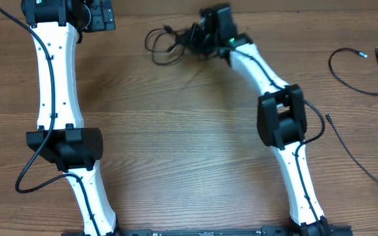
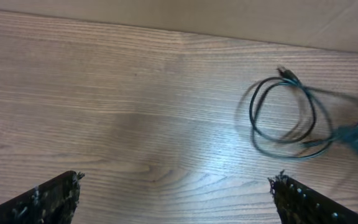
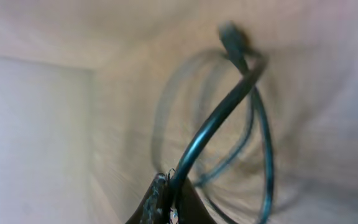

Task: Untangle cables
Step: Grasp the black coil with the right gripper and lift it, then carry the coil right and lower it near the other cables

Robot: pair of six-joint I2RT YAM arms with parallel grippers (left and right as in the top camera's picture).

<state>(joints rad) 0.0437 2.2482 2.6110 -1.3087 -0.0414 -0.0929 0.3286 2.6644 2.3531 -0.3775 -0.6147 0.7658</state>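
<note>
Wood table [image 1: 176, 131], right claw [image 1: 203, 34] pinching cable [image 1: 165, 40], left claw [image 2: 177, 180] spread, stray cable [image 1: 356, 73] apart

There was one brown wood-grain table [image 1: 176, 144], and on it stood two white jointed robot arms with black joints, one left [image 1: 54, 78] and one right [image 1: 268, 75]. One thin black flexible cable [image 1: 166, 42] lay there, loosely looped, plus two loose black strands: one curved [image 1: 331, 65], one nearly straight [image 1: 346, 149].

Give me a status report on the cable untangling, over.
Left gripper open, empty. Right gripper shut on a strand of the looped cable. Loose cable lies apart at right; nothing in the way.
</note>
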